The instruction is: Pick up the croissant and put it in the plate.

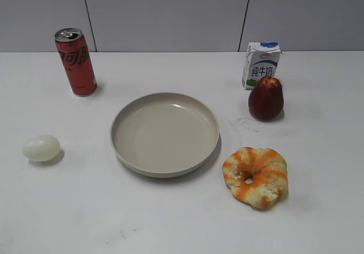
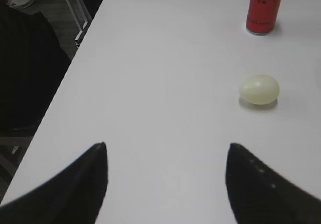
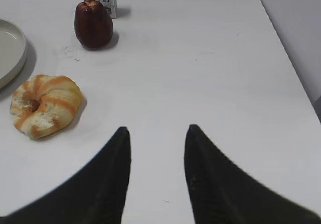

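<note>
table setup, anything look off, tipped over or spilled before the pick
Nothing stands out. The soda can and milk carton stand upright, the plate is empty and flat, and the croissant lies intact right of it. There are faint smudges on the table near the dark red fruit.

A white table (image 1: 170,220) stands before a grey panelled wall (image 1: 165,15).

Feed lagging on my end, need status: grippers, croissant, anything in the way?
Left gripper and right gripper both open, empty, over bare table. Croissant on the table right of the plate, untouched. Plate empty; path clear.
</note>
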You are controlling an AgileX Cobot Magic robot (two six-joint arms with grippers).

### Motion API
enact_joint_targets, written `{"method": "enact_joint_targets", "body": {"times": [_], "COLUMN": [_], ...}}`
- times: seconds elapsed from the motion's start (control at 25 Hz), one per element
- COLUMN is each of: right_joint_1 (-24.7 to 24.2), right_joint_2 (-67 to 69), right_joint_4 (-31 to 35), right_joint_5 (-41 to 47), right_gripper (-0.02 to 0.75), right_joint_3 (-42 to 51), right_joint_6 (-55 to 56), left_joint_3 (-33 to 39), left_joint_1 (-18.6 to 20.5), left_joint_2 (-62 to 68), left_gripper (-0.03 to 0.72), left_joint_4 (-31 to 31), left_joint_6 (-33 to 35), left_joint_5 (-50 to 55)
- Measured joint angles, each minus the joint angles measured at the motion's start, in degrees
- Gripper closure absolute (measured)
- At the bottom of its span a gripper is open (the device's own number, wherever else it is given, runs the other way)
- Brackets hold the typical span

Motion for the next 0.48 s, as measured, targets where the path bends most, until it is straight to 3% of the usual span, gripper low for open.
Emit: {"method": "enact_joint_targets", "body": {"times": [0.48], "right_joint_1": [0.0], "right_joint_2": [0.0], "right_joint_4": [1.29], "right_joint_5": [0.0], "right_gripper": [0.46], "right_joint_3": [0.0], "right_joint_6": [0.0], "left_joint_3": [0.0], "left_joint_1": [0.0], "left_joint_2": [0.0], "left_gripper": [0.136], "left_joint_4": [0.0], "left_joint_6": [0.0], "left_joint_5": [0.0]}}
